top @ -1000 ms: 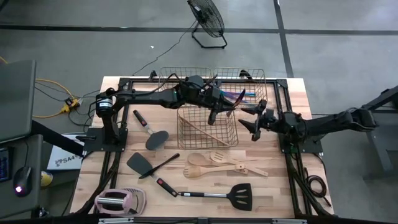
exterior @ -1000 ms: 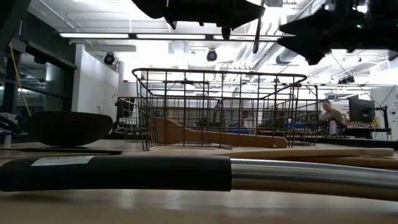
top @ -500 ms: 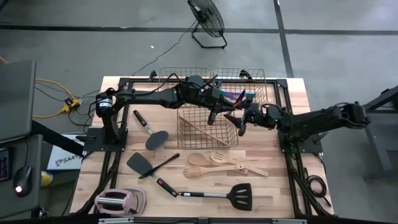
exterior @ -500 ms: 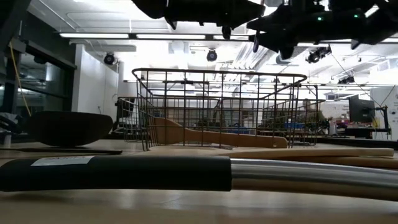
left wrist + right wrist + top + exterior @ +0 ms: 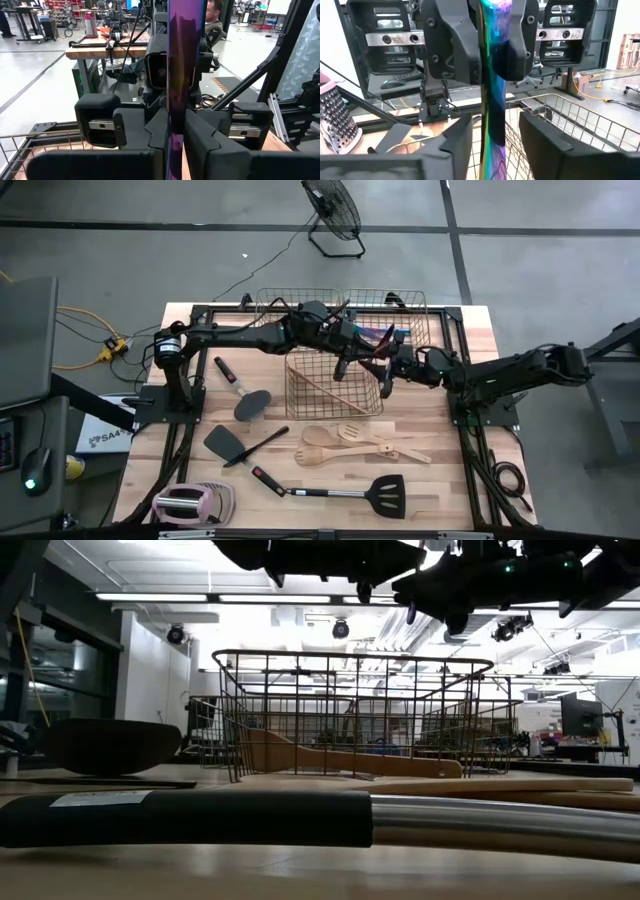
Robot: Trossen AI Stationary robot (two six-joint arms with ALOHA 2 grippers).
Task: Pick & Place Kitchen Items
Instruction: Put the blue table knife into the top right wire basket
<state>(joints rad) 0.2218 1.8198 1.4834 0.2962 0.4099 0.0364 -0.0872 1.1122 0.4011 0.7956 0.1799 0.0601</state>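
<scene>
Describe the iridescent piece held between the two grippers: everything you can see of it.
The iridescent piece is a thin, flat strip with a glossy metallic sheen, purple in the left wrist view, shifting to teal and green in the right wrist view. It hangs about upright above the front wire basket. The left gripper is shut on it, fingers pressed to both faces. The right gripper brackets it lower down, fingers not visibly touching. Its ends are out of frame in the wrist views, so its type is unclear.

wire baskets point(image 5: 335, 385) on table point(image 5: 470, 480) | pink-and-white gadget point(image 5: 192, 502) near corner | fan point(image 5: 333, 210) on floor
</scene>
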